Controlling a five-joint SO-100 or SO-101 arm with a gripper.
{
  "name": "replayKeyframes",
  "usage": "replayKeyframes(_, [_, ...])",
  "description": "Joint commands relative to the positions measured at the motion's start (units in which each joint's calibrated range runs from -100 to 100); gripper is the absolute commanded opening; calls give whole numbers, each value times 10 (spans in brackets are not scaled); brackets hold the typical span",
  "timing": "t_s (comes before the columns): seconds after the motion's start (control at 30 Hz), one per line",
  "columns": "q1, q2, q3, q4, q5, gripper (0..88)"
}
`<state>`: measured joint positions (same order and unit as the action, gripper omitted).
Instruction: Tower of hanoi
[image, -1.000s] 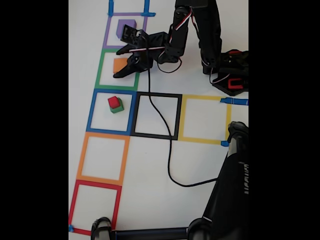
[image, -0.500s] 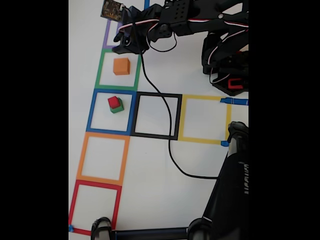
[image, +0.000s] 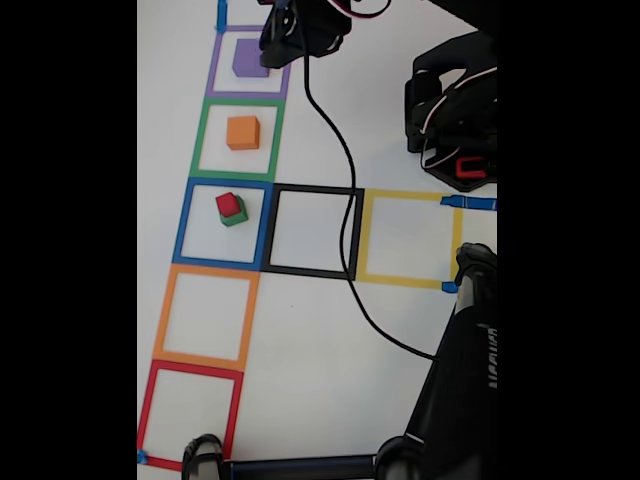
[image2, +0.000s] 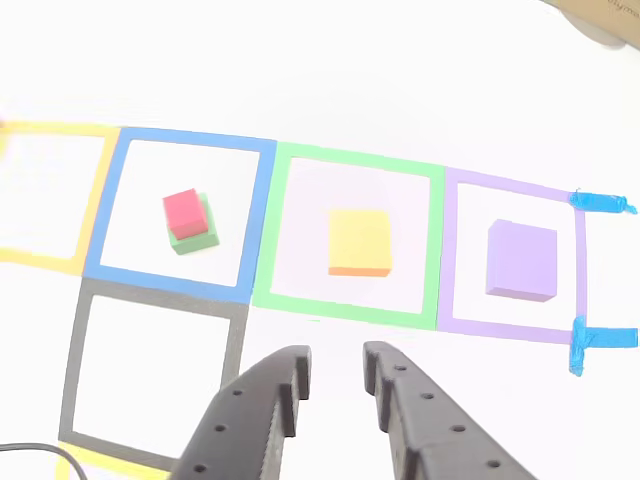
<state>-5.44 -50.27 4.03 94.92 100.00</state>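
The purple cube (image: 250, 57) (image2: 521, 260) sits in the purple tape square. In the green tape square lies the orange cube (image: 242, 132) (image2: 360, 242). The red cube (image: 228, 203) (image2: 183, 212) rests on top of the green cube (image: 236, 217) (image2: 195, 240) inside the blue tape square. In the other view my gripper (image2: 335, 358) hovers above the white surface, on the near side of the green square, open a little with nothing between its fingers. In the fixed view the arm's wrist (image: 300, 25) is at the top edge, right of the purple cube.
Black (image: 312, 232), yellow (image: 408, 238), orange (image: 205, 316) and red (image: 192, 414) tape squares hold nothing. A black cable (image: 345, 200) trails across the black square. The arm's base (image: 455, 110) stands at the right, and a dark stand (image: 455, 400) fills the lower right.
The gripper rose from around the orange cube and pulled back to the top edge. The orange cube stays in the green square. The purple cube shows again.
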Motion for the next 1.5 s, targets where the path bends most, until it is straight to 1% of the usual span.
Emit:
replayKeyframes(0.0, [-48, -1, -98, 49, 0, 13])
replayKeyframes(0.37, [-130, -6, -97, 47, 0, 10])
replayKeyframes(0.47, [-134, -26, -47, 31, 0, 11])
replayKeyframes(0.57, [-134, -58, 46, -28, 0, 17])
replayKeyframes(0.67, [-133, -87, 167, -124, 0, 49])
replayKeyframes(0.93, [-137, -115, 446, -403, 0, 218])
replayKeyframes(1.0, [-139, -114, 509, -487, 0, 248])
replayKeyframes(1.2, [-133, -66, 683, -761, 0, 283])
replayKeyframes(1.33, [-120, 6, 789, -988, 0, 280])
replayKeyframes(1.37, [-120, 28, 802, -1031, 0, 282])
replayKeyframes(1.47, [-123, 82, 810, -1088, 0, 280])
